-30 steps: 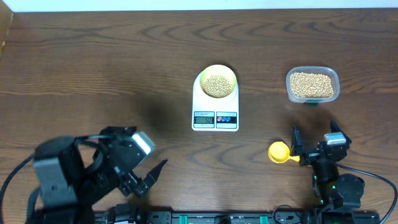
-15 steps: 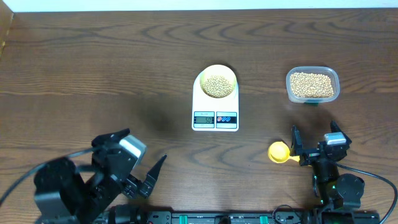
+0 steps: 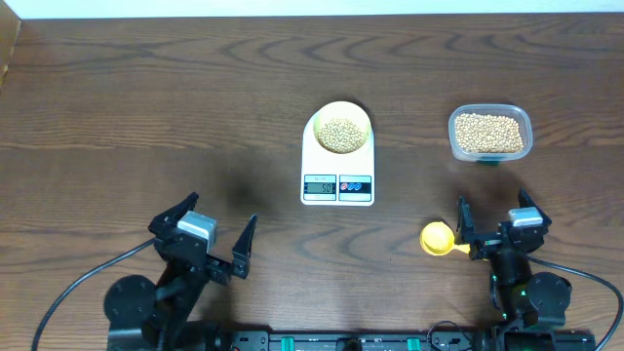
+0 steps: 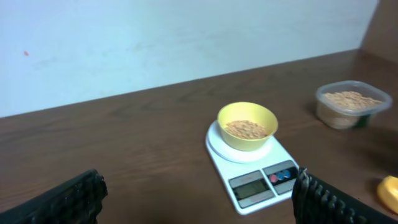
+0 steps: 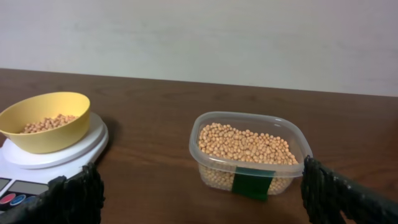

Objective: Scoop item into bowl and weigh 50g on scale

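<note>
Well, looks nearly done to me: beans (image 3: 339, 135) sit in the bowl (image 3: 318, 121) on the scale (image 3: 337, 185), readout showing about 50. Scoop (image 3: 436, 238) lies beside my right gripper (image 3: 493, 216). That one and the left gripper (image 3: 208, 232) both gape wide, empty.

A dark brown wooden worktop (image 3: 146, 97) with broad, wavy grain fills the overhead view, its surface matte with a faint sheen. Along its far edge runs a pale strip (image 3: 292, 8). The wrist views show this to be a plain off-white wall (image 4: 155, 43) rising from the back of the worktop. The wall is bare and smooth apart from 1 small red speck (image 4: 26, 53) at upper left. A brown slanted panel (image 4: 379, 25) cuts in at the far right of the left wrist view. The light is soft and even, leaving only dim, blurred shadows on the wood.
</note>
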Motion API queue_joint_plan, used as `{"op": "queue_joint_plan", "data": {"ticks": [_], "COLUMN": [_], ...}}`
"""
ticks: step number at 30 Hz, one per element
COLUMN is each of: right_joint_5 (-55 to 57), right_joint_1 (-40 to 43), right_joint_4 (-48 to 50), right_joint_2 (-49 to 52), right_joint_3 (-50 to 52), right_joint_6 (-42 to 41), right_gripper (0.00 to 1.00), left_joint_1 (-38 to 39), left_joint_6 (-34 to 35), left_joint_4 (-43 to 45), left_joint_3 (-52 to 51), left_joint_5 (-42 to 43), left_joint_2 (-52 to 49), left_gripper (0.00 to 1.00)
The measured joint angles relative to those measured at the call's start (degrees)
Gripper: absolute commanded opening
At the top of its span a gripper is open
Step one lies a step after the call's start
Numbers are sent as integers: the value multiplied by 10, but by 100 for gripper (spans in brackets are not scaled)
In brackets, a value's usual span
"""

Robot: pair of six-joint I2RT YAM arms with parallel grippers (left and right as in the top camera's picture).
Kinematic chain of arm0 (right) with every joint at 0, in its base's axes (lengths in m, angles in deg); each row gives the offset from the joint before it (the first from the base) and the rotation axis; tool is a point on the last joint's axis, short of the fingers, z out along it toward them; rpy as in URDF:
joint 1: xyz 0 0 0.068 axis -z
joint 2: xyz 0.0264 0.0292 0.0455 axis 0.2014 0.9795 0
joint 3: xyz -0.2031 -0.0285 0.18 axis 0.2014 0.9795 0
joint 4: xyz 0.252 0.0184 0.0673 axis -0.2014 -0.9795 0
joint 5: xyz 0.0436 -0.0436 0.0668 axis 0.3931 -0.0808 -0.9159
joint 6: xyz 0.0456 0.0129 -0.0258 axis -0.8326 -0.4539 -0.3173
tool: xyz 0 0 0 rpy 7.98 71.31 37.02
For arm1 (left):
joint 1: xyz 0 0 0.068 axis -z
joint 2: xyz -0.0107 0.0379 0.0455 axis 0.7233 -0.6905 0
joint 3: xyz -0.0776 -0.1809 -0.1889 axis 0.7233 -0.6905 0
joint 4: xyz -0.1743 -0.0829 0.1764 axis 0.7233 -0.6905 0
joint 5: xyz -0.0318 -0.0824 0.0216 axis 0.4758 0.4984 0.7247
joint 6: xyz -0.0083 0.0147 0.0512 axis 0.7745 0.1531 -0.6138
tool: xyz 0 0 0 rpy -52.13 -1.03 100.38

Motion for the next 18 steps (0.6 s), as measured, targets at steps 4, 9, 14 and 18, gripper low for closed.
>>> {"op": "queue_joint_plan", "data": {"ticks": [4,9,14,18], "right_joint_5": [0,0,0,0], "right_joint_1": [0,0,0,0], "right_joint_4": [0,0,0,0], "right_joint_2": [0,0,0,0], "right_joint_3": [0,0,0,0], "right_joint_6": [0,0,0,0], "right_gripper": [99,99,99,99], "left_joint_1": [24,38,38,38], "left_joint_6": [10,12,12,12], "left_joint_4": [28,44,45,47], "left_joint_3": [-35,-52,-66,-80], "left_joint_5": [-42,-62,-68,-68], "left_joint_2": [26,52,78,87], "left_gripper": [98,98,98,98]}}
